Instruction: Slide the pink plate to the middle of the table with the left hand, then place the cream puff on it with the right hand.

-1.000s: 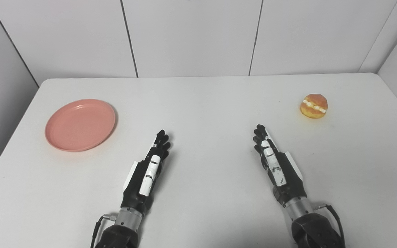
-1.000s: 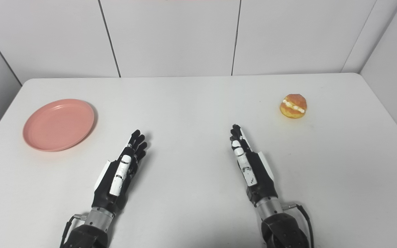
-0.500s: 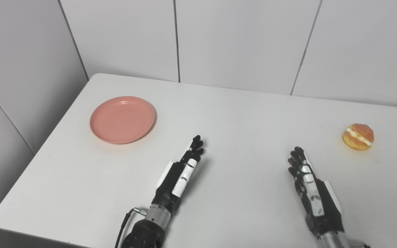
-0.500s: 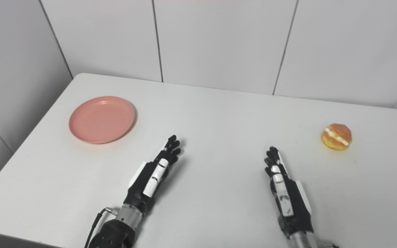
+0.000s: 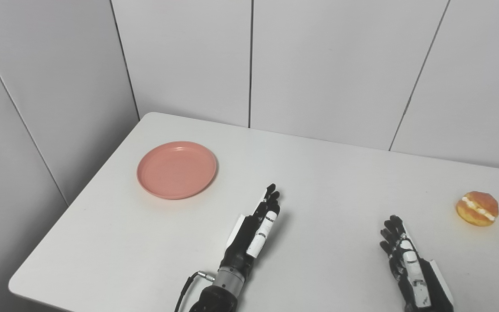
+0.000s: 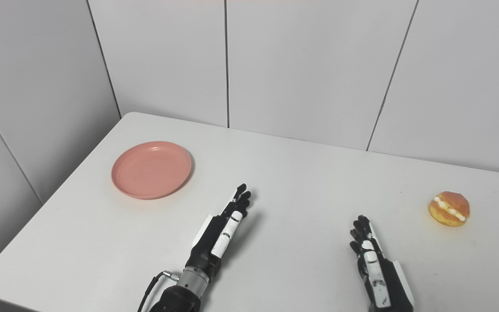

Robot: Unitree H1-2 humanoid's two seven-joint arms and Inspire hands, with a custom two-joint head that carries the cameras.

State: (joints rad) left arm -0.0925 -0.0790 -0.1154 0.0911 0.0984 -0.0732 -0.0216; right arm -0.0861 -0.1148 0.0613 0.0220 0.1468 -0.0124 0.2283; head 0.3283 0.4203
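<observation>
A big white desk (image 5: pixel 327 173) fills most of the view, with grey wall panels (image 5: pixel 327 65) standing behind it.

The pink plate (image 5: pixel 176 169) is the next biggest thing. It lies flat on the desk at about 10 o'clock from the middle, near the left edge and toward the far corner. The plate has nothing in it. Its round rim is turned up a little all the way around.

The left hand (image 5: pixel 254 229) comes up from the bottom of the view. It rests low over the desk near the middle, at about 6 o'clock. Its fingers (image 5: pixel 270 197) are stretched out straight and lie close side by side, pointing up toward 1 o'clock. They hold nothing. The plate is well apart from this hand, up at its 10 o'clock.

The right hand (image 6: pixel 377 264) sits at about 5 o'clock, partly cut off by the bottom edge. Its fingers (image 6: pixel 360 229) are also stretched out and a little spread, and they hold nothing.

The cream puff (image 5: pixel 477 208) is the smallest thing. It sits on the bare desk at about 3 o'clock, near the right edge, with a white line of cream across its golden top. It is well apart from the right hand and far from the plate.
</observation>
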